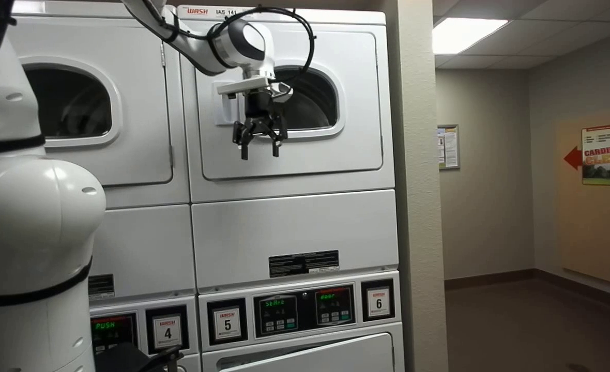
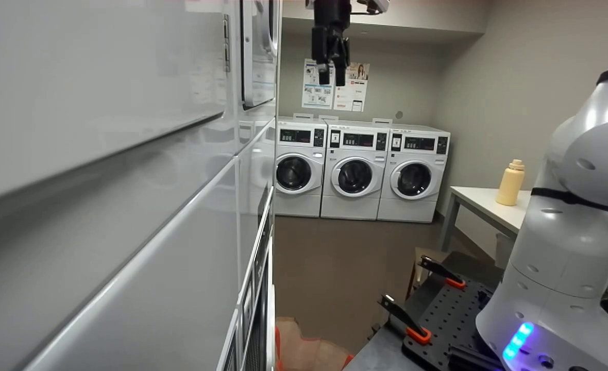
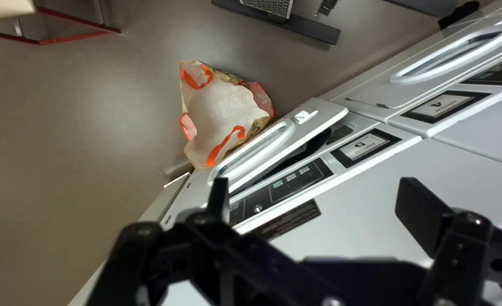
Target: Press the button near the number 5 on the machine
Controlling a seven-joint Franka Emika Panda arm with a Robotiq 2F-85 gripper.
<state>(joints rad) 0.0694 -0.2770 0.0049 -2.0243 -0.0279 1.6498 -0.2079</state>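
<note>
Twice numbers white stacked dryer [image 1: 294, 227]: tag "5" [image 1: 227, 323]; in an exterior view only, "6" [image 1: 378, 303]. Spreads black fingers [image 1: 244, 152] before dryer.

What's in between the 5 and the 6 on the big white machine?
A dark control strip with green words lies between the 5 tag and the 6 tag, in an exterior view.

Exterior views share the dryers [image 1: 294, 227], frontally and close alongside toward washers [image 2: 354, 172]; the wrist view looks down.

It's a laundry rm [image 2: 412, 85]: stacked dryers [image 1: 294, 227] w/ numbered tags [image 1: 227, 324] & front-load washers [image 2: 354, 201] lined up.
</note>
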